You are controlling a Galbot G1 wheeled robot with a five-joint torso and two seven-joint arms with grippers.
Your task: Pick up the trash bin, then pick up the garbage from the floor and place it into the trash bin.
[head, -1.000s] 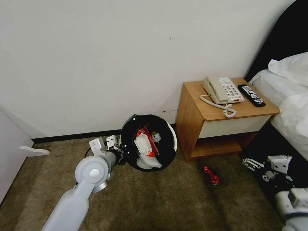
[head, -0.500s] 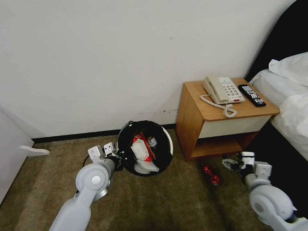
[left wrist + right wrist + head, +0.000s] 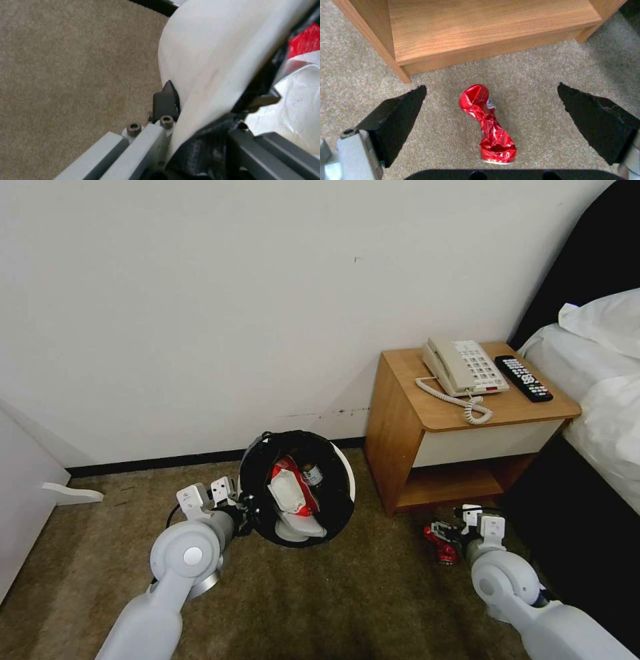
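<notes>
Nearest on the right, the right gripper (image 3: 445, 531) is held low over the brown carpet (image 3: 347, 600), just in front of the wooden nightstand (image 3: 400, 427). Its two black fingers (image 3: 398, 115) are seen spread wide in the right wrist view, with the crushed red metal can (image 3: 488, 122) lying on the carpet between them and untouched by either. From the head view the same can (image 3: 441, 545) is partly covered by the gripper, so the gap around it cannot be judged there.

On the left, the left gripper (image 3: 245, 508) is pinched onto the near-left rim of the small round white trash bin lined with a crinkled black plastic bag (image 3: 297, 488). The bin is held tilted, its mouth turned up toward the head camera. Inside it a red-and-white packet (image 3: 288, 488), a small plastic bottle (image 3: 311, 474) and a white slipper (image 3: 297, 527) are seen. In the left wrist view the clamp is shown closely: one dark finger (image 3: 165, 100) is pressed to the white outer wall of the bin (image 3: 213, 55), while the other sits inside against the black liner.

Farther off, a cream corded telephone (image 3: 463, 367) and a black remote control (image 3: 522, 378) lie on the nightstand top, against the white wall (image 3: 233, 313). At the far right a bed with white linen (image 3: 600, 380) is seen.
</notes>
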